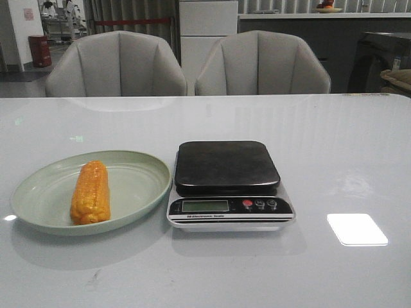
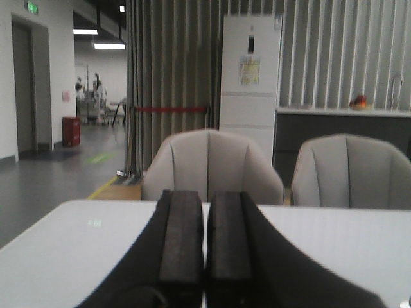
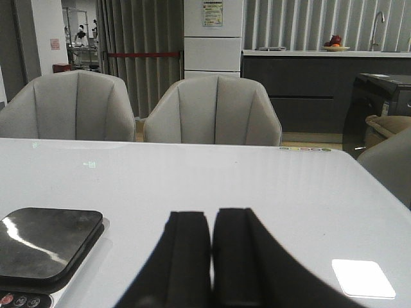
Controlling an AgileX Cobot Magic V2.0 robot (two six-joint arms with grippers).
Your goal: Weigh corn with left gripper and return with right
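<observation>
White table (image 1: 347,147): corn (image 1: 90,192) on plate (image 1: 138,183), beside scale (image 1: 227,185)

On the white table (image 1: 359,147) stands a pale green plate (image 1: 138,176) at the left, and the corn (image 1: 91,192) lies in it, with its length pointing away from the camera. Just beside the plate, to its right, is a kitchen scale (image 1: 230,185) with a dark platform. Behind the table stand two grey chairs (image 1: 115,64).
</observation>
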